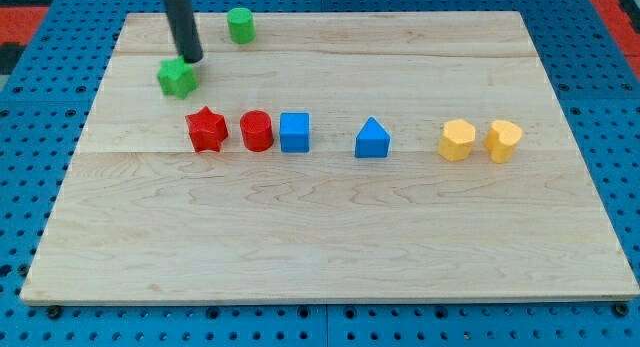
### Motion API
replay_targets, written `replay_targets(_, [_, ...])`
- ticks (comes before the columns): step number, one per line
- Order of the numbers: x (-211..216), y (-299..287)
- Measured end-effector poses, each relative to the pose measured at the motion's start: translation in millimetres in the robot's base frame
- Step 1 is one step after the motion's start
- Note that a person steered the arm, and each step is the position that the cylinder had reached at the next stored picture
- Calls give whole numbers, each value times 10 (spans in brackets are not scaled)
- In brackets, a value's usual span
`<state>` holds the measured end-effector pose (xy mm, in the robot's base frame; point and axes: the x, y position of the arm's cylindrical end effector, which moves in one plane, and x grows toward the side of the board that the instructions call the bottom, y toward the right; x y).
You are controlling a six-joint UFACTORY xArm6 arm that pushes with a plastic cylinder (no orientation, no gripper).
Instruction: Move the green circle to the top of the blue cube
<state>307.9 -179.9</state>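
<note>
The green circle (240,26) is a short green cylinder near the board's top edge, left of centre. The blue cube (295,132) stands in the middle row, below and to the right of the green circle. My tip (191,60) is at the upper left, touching the top edge of a green star-shaped block (177,78). The tip is left of and below the green circle, with a clear gap between them.
The middle row holds a red star (207,129), a red cylinder (257,131), a blue triangle (372,139), a yellow hexagon-like block (457,140) and a yellow heart-like block (503,140). The wooden board (330,247) lies on a blue pegboard.
</note>
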Motion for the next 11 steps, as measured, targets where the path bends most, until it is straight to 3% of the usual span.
replay_targets(1, [508, -227])
replay_targets(2, [696, -241])
replay_targets(4, [676, -241])
replay_targets(6, [-11, 228])
replay_targets(8, [-1160, 102])
replay_targets(9, [-712, 809])
replay_targets(10, [375, 1508])
replay_targets(11, [273, 1534])
